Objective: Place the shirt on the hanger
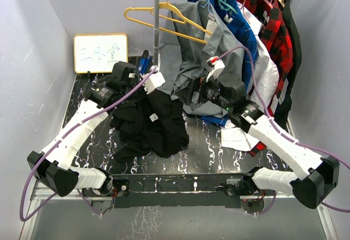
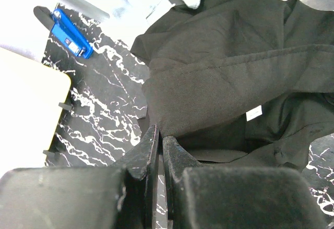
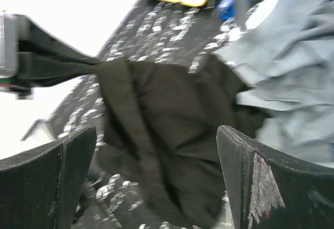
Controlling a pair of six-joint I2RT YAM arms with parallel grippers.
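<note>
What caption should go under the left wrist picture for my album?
The left pincer grips the black shirt by its edge, white label showing, over the dark marbled table.

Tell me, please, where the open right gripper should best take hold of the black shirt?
Probably the raised fold of the shirt straight ahead of the right gripper, approached from the robot's right. The left gripper pinches the opposite edge, holding the cloth up, so that ridge stands proud enough for open jaws to close across.
</note>
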